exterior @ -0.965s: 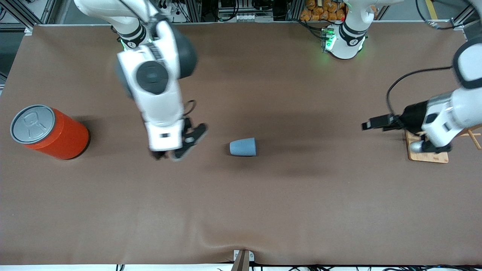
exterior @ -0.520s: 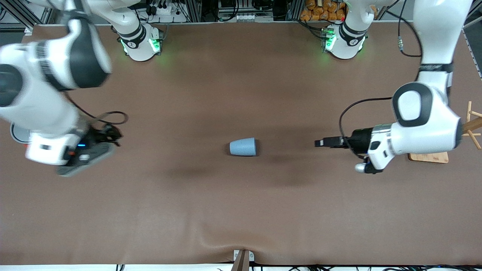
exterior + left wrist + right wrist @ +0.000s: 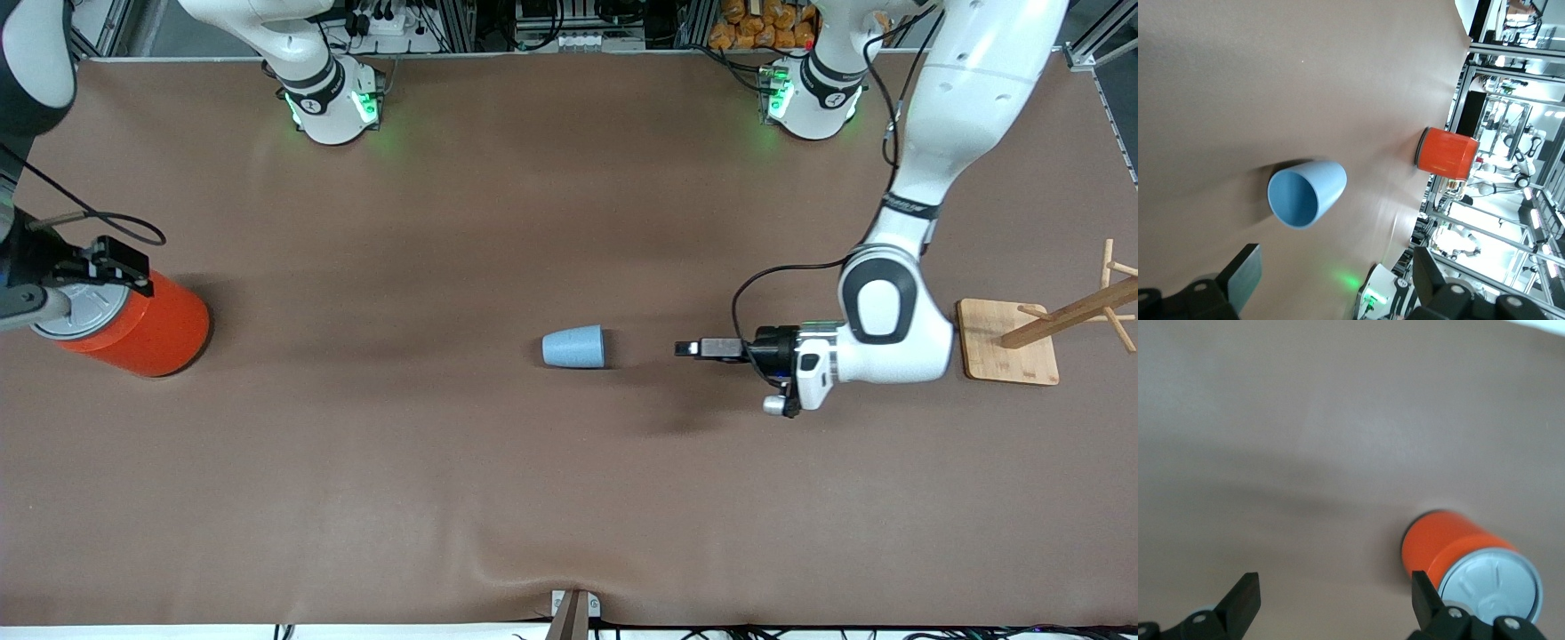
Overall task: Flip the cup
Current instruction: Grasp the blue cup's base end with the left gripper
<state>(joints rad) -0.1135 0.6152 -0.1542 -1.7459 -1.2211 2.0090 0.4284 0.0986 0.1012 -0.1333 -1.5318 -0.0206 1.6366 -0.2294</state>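
The fingers (image 3: 1245, 277) of the left gripper (image 3: 689, 348) stand apart, with nothing between them, and they point at the open mouth of the cup (image 3: 574, 347). We see the cup lying on its side in the middle of the bench (image 3: 498, 480), its rim turned toward the left arm's end; the left gripper is low over the bench near it, not touching. The right gripper (image 3: 1331, 607) hangs above the orange can (image 3: 133, 324) at the right arm's end of the bench, and its fingers (image 3: 1243, 599) are also apart and empty. A wooden stand (image 3: 1009, 342) rests on the bench at the left arm's end, beside that arm's wrist.
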